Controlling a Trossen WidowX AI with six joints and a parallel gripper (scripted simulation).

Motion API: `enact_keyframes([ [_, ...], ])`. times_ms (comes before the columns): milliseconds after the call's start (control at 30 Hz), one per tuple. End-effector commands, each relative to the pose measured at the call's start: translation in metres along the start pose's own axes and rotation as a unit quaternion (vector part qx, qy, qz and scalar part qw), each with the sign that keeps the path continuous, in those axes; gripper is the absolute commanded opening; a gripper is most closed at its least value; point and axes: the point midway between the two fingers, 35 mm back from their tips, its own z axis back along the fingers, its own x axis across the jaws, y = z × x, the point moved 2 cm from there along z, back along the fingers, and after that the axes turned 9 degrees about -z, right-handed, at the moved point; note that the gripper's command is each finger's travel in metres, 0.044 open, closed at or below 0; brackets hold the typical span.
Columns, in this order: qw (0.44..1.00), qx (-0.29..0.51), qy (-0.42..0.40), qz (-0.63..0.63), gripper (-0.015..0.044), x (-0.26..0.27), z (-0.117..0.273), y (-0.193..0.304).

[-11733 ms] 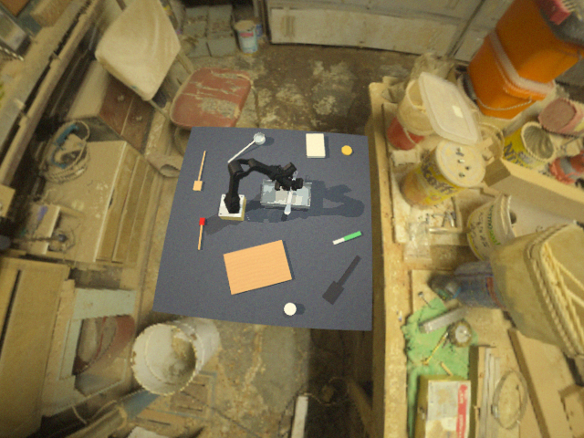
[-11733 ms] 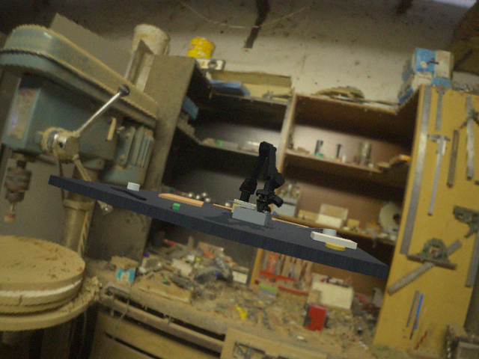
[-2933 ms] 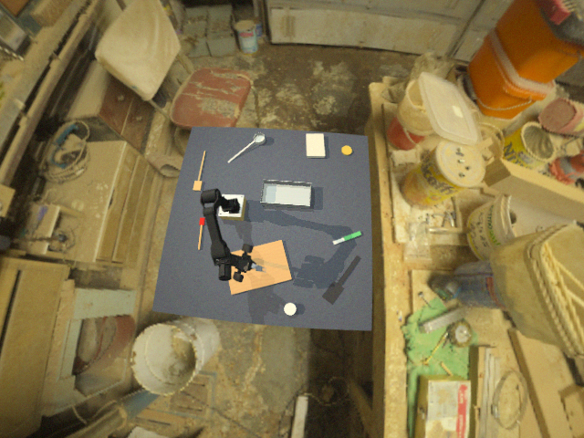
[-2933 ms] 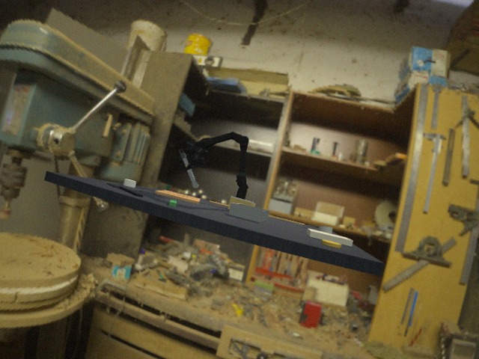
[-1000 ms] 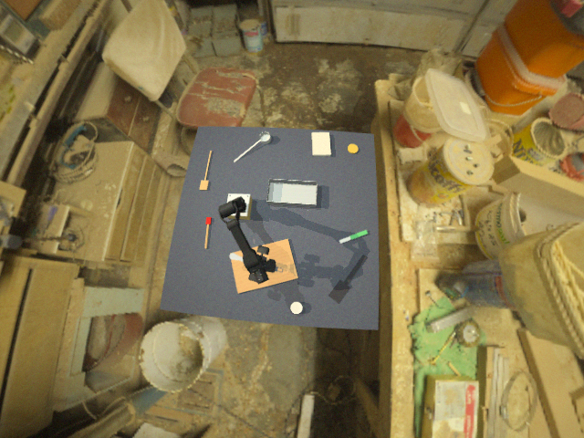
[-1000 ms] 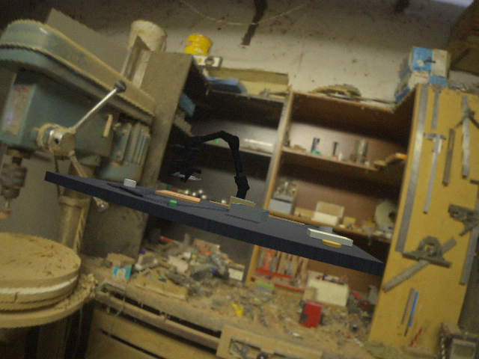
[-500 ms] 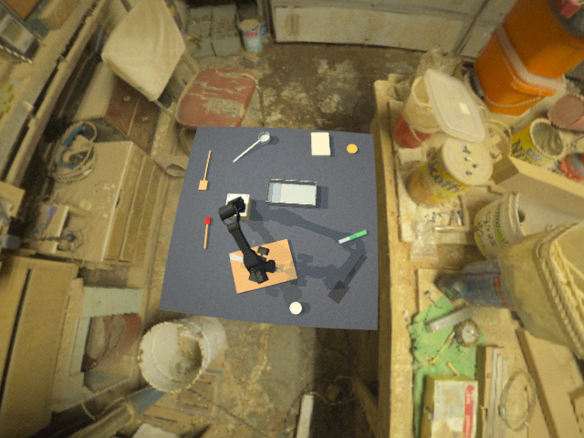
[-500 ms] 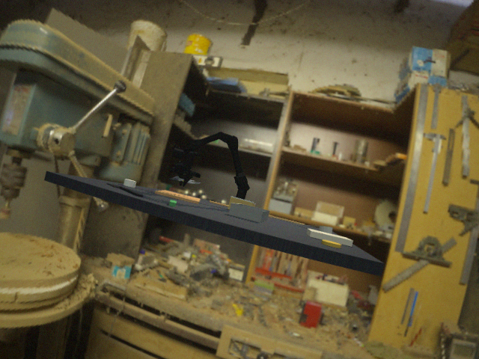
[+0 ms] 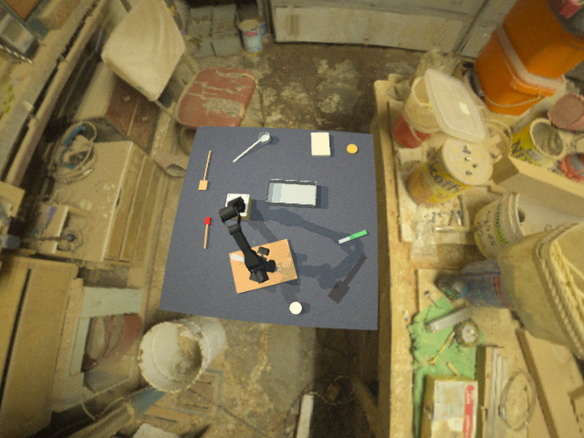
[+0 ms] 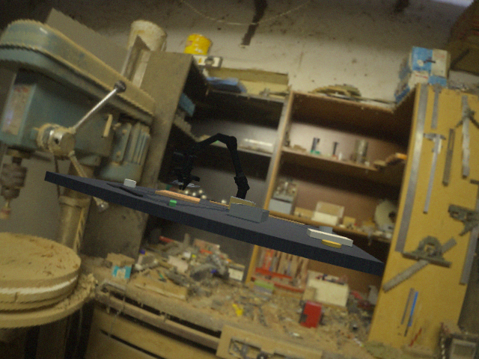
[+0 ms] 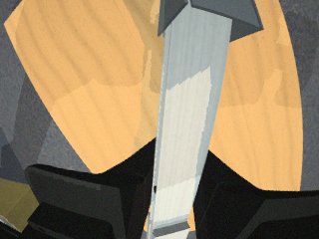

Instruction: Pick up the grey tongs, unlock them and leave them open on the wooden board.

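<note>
My gripper (image 9: 262,266) (image 10: 185,186) (image 11: 175,142) is shut on the grey tongs (image 10: 196,186) (image 11: 191,107), low above the wooden board (image 9: 244,286) (image 10: 178,196) (image 11: 90,110). The tongs lie roughly level across the fingers. In the wrist view, one long pale arm runs upward between the fingers to a flared dark grey piece at the top edge. How far apart the tongs' arms stand cannot be told. In the top view the gripper hides their middle. The roasting tin (image 9: 290,204) (image 10: 248,213) stands apart from the board, with no tongs across it.
A white round piece (image 9: 295,307) stands near the front edge. A green and white marker (image 9: 359,234) and a dark spatula (image 9: 338,291) lie right of the board. A red-tipped brush (image 9: 207,220) lies left, a ladle (image 9: 246,151) and a cream block (image 9: 320,144) at the back.
</note>
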Motion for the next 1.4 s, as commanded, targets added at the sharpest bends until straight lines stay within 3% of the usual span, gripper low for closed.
enact_keyframes([
  [0,1.0,0.004,0.001,0.003,-0.015,0.0,-0.004,0.001],
  [733,1.0,0.0,0.0,0.0,0.0427,0.0,-0.001,0.0],
  [933,1.0,0.001,-0.001,0.0,0.044,0.015,0.009,-0.001],
  [1267,1.0,0.004,-0.006,0.003,0.044,0.14,0.076,0.02],
  [1367,1.0,0.004,-0.006,0.003,0.044,0.149,0.08,0.024],
])
